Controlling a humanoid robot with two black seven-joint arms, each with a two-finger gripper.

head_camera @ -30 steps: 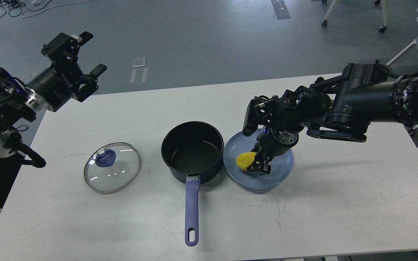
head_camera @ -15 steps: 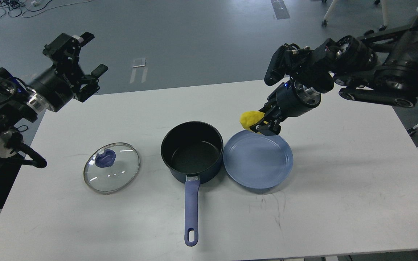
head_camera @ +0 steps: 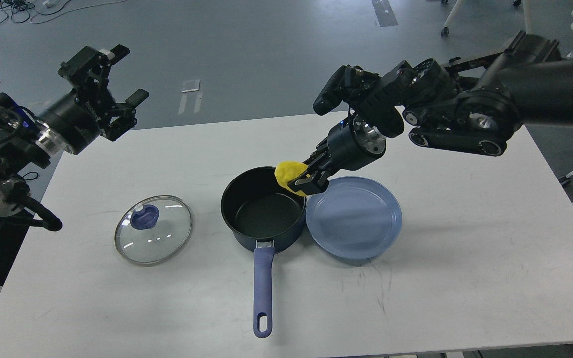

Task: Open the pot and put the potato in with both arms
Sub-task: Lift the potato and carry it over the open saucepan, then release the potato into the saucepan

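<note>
— Yellow, lumpy and small: that is the potato, pinched in the right end effector and hanging over the right rim of the pot. How would you say it handles?

— Light, I'd judge, since the two fingers carry it with only part of it between them; most of the lump sticks out to the pot side of the grip. It looks smooth and rounded, so it could pivot or slip if squeezed off-centre. It may well be a toy, but I cannot tell whether it is hard or soft.

— Where should one take hold of it?

— By its right end, as now, with the bulk free on the pot side for a clean drop.

— And the pot itself?

— Dark inside, blue outside, nothing in it, its long blue handle pointing toward the robot. It looks stiff and heavier than anything else on the table. The handle is the obvious grip.

— The lid?

— Off. The glass lid lies flat to the left of the pot, well apart from it, blue knob up. Fragile and slick; the knob is the only sensible hold.

— To the pot's right?

— A blue plate, bare, rim touching the pot.

— The other arm?

— The left end effector hovers far left of the pot, beyond the table edge, fingers spread wide, holding nothing.
</note>
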